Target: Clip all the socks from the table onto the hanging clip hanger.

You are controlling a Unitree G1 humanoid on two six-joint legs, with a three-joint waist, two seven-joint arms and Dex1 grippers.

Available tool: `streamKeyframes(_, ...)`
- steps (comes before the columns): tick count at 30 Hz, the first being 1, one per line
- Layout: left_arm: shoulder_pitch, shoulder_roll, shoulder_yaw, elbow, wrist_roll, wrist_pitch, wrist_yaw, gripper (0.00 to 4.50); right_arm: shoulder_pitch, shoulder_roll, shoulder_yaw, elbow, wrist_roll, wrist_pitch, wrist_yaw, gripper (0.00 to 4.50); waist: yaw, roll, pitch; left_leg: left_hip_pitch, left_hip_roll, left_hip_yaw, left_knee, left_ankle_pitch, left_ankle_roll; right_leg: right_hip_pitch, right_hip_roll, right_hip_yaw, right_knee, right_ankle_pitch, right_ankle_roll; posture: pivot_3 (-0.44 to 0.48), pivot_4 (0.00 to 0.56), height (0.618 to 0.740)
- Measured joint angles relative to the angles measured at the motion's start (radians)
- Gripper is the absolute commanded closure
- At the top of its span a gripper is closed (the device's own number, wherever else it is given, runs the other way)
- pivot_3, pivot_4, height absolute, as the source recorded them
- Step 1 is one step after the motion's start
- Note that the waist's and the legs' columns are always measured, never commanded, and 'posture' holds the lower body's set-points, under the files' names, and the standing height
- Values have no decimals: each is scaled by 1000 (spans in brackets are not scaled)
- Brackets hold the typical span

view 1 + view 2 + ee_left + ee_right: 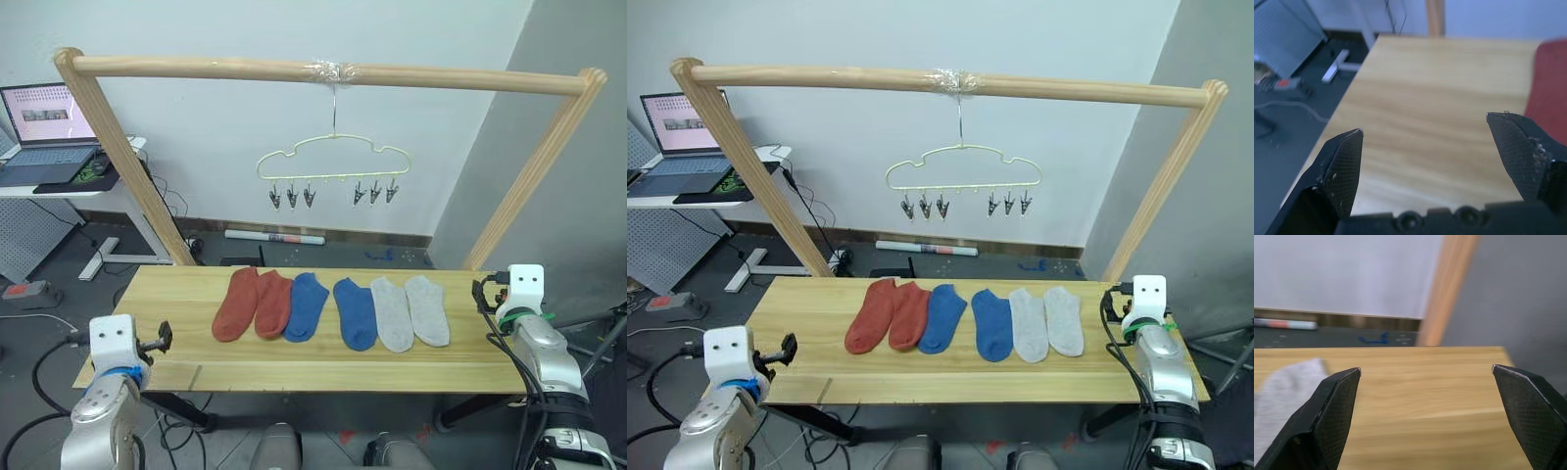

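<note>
1. White wall and a grey wall panel on the right back the scene; a big wooden pole frame straddles the table, its two slanted legs rising from the table's far corners.
2. From the middle of the frame's top bar hangs the clip hanger, pale yellow wire with six small clips in two groups of three, all bare, well above the tabletop.
3. Six socks lie flat in a row across the middle of the table: two rust-red socks on the left, overlapping at their edges, then two blue socks with a small gap between them, then two light grey socks on the right, side by side.
4. Left gripper hovers at the table's near left corner, well apart from the red pair; the left wrist view shows its fingers spread wide over bare wood, with red fabric at the edge.
5. Right gripper sits at the table's right end, near the grey socks but not touching; its fingers are likewise spread wide, holding nothing.
6. Far left stands a white desk with an open laptop on it; cables trail across the dark floor, and a long white tube lies along the far wall base.
7. Nothing stands between the socks and the hanger.
</note>
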Motion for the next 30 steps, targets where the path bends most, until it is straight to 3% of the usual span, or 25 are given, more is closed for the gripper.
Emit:
streamKeyframes(4, -73, 31, -48, -97, -21, 4, -55, 27, -5, 7, 68, -122, 58, 46, 120, 0, 0, 1, 25, -2, 0, 0, 0, 0, 0, 1, 5, 0, 0, 0, 0, 140, 165, 740)
streamKeyframes(5, -103, 35, -69, -113, -23, 0, -74, 202, -12, 6, 90, -157, 78, 57, 165, 0, 0, 2, 31, -3, 0, 0, 0, 0, 0, 0, 6, 0, 0, 0, 1, 137, 167, 740)
streamKeyframes(8, -176, 27, -108, -133, -57, -13, -118, 883, -33, -2, 145, -249, 146, 74, 302, 0, -2, 2, 45, -5, 0, -1, 0, 0, 0, 0, 7, 0, 0, 3, 8, 114, 181, 740)
streamKeyframes(14, -361, 21, -175, -67, -54, -45, -138, 2745, -123, -5, 208, -385, 267, 104, 485, 0, -6, 1, 69, -7, 0, -5, 0, 0, 0, -1, 9, -3, 0, 4, 10, 89, 203, 740)
streamKeyframes(20, -492, -2, -229, 113, -19, -95, -147, 2745, -256, 37, 255, -432, 331, 145, 527, 0, -22, -2, 91, -11, 0, -8, 1, 0, 0, -2, 9, -5, 0, 4, 13, 68, 230, 740)
streamKeyframes(30, -601, -12, -276, 266, 22, -211, -188, 2745, -325, 100, 305, -459, 380, 187, 529, 0, -26, -4, 118, -13, 0, -11, 1, 0, 0, -3, 9, -8, 0, 5, 13, 50, 250, 740)
